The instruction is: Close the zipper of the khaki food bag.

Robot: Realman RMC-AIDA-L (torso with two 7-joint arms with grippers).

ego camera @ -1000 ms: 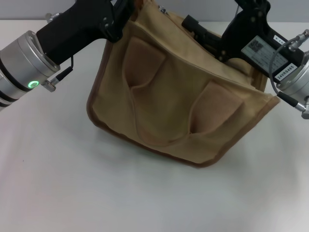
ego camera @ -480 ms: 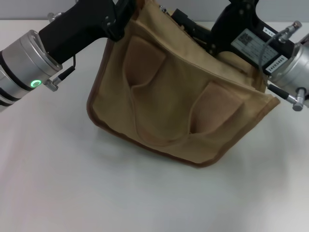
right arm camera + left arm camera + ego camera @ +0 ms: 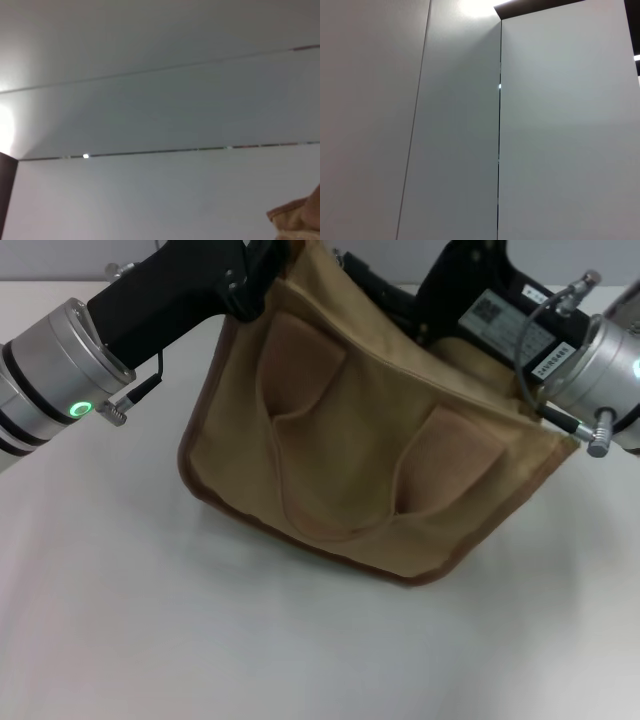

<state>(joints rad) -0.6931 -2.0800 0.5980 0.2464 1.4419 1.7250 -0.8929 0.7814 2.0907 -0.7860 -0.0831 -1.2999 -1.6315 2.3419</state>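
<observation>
The khaki food bag (image 3: 370, 450) stands tilted on the white table in the head view, its face with one soft looped handle turned toward me. My left gripper (image 3: 265, 265) is shut on the bag's upper left corner. My right gripper (image 3: 365, 275) reaches in from the right, just behind the bag's top edge near its left end. The zipper lies on the top panel behind that edge and is hidden, as is its pull. A bit of khaki fabric (image 3: 300, 217) shows in a corner of the right wrist view. The left wrist view shows only wall panels.
The white table (image 3: 200, 640) stretches in front and to the left of the bag. The left arm's silver forearm (image 3: 50, 370) lies over the table's left side, and the right arm's silver forearm (image 3: 600, 370) hangs above the bag's right corner.
My right gripper has moved left along the bag's top edge, toward the left gripper. The left arm and the bag have barely shifted.
</observation>
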